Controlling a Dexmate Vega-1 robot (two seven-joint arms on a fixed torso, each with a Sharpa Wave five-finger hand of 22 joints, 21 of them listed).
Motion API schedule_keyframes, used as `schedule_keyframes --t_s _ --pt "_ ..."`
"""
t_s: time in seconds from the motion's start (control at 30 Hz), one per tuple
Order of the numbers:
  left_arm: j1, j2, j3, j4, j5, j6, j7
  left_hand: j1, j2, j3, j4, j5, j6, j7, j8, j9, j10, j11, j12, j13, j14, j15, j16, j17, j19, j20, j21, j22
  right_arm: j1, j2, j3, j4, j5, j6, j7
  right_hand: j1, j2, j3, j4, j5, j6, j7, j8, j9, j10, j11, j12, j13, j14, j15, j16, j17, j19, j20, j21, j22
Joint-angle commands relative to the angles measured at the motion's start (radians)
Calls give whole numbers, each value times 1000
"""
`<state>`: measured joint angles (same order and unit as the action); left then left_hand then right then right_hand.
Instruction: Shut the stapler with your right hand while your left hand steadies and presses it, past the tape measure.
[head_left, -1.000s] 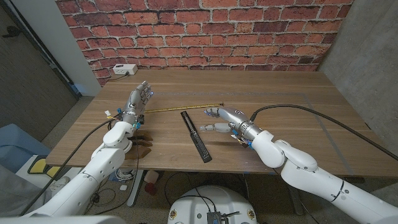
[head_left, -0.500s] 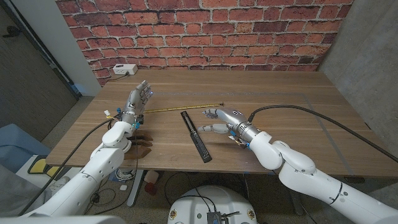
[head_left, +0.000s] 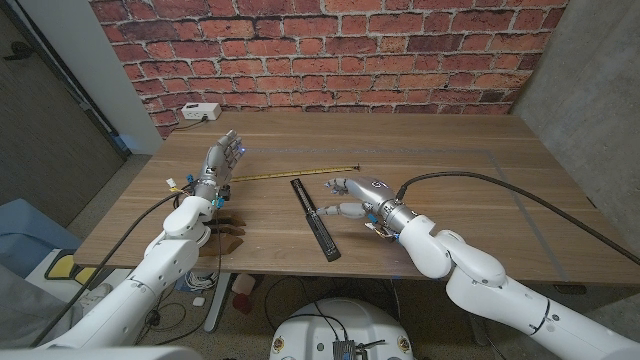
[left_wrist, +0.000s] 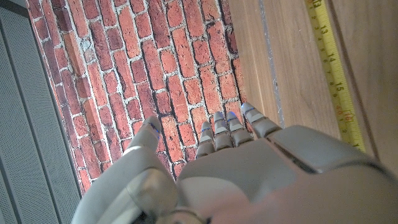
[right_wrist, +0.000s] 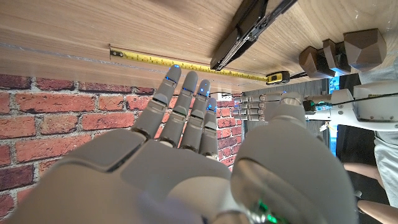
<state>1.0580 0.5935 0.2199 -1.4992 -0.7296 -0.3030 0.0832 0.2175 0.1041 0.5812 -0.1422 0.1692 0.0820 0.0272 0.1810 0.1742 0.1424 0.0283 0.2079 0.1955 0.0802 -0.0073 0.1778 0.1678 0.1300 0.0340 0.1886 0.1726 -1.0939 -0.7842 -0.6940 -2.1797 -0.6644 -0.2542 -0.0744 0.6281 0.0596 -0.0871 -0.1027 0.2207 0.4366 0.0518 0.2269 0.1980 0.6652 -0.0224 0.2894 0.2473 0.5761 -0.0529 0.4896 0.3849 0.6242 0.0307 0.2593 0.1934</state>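
The stapler (head_left: 315, 218) lies opened out flat near the middle of the tabletop (head_left: 450, 140), its long axis running from the near edge toward the far edge, its far end close to the yellow tape measure (head_left: 290, 173) stretched across beyond it. The right hand (head_left: 352, 196) holds nothing, fingers apart, just beside the stapler's far half — clearly the nearer hand. The left hand (head_left: 222, 160) is also empty with fingers extended, well apart toward the left edge.
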Motion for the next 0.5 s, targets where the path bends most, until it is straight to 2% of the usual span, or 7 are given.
schedule_keyframes --t_s 0.03,0.17,0.5 --pt "8 1 -2 -11 0 -1 5 11 2 2 -4 4 4 -1 3 2 3 -1 4 1 0 -3 0 1 0 -3 0 1 -21 6 -10 -17 -57 -39 -6 5 -6 1 -3 -5 26 1 6 2 29 3 19 11 28 -105 23 22 22 1 12 5" --pt "12 4 -3 -21 3 0 9 12 2 2 -4 4 5 -2 3 2 3 -3 4 1 0 -4 0 1 0 -3 0 1 -31 5 -15 -25 -80 -50 -10 -5 -15 -5 0 -8 58 0 15 3 51 -3 32 19 51 -112 44 42 39 -2 22 9" --pt "26 9 -7 -38 4 3 18 14 2 2 -6 5 6 -6 3 2 6 -6 5 1 0 -4 0 1 3 -6 2 1 -50 11 -25 -23 -125 -62 -33 -14 -20 -9 2 -10 81 -5 20 3 64 -2 42 26 61 -116 58 61 29 3 23 17"
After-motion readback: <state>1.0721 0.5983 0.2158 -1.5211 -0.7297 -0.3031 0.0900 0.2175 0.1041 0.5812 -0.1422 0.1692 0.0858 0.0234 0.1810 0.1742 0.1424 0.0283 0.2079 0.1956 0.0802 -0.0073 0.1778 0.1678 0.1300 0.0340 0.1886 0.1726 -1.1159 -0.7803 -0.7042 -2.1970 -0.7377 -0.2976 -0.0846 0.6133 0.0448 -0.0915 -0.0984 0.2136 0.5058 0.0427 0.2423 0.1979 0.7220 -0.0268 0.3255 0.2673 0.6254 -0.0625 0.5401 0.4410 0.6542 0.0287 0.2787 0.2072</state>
